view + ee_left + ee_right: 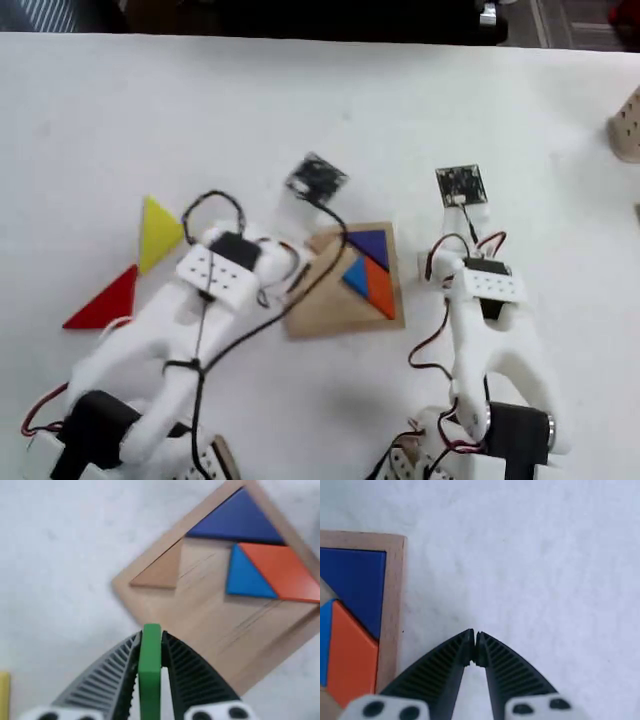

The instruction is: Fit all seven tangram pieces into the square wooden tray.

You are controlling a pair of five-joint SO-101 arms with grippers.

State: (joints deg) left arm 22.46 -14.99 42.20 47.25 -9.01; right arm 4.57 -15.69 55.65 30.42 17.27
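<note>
My left gripper (151, 636) pinches the light, stiff, probably slick green piece (150, 675) by its flat faces near the tray (123, 585); my right gripper (474, 642) is closed and empty.

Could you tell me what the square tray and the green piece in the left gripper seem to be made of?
Square tray: apparently unfinished wood, judging by its grain lines and matte surface. Green piece, held in the left gripper: probably painted wood or plastic; its even, matte colour hides any grain.
</note>
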